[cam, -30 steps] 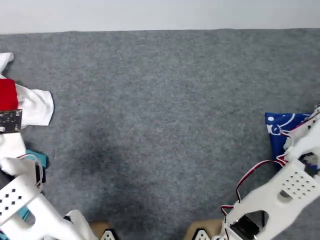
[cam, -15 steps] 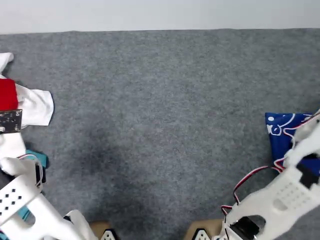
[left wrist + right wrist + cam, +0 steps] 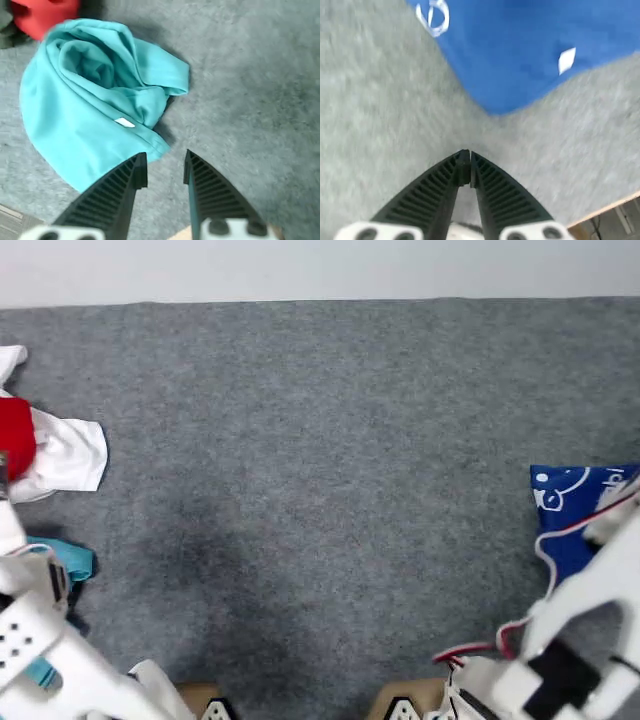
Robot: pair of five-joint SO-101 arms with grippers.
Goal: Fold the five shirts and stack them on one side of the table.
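Left gripper (image 3: 164,162), parted and empty, faces teal shirt (image 3: 95,100).
Hem lies just ahead of its tips; right gripper (image 3: 470,161), clenched on nothing, is well apart beside blue shirt (image 3: 530,45).

The desk (image 3: 330,440) is covered in grey, felt-like matting from left to right. Beyond its far edge runs a plain pale wall (image 3: 300,270), evenly lit.

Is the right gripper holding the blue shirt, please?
No; the right gripper is shut empty over bare mat, apart from the blue shirt.
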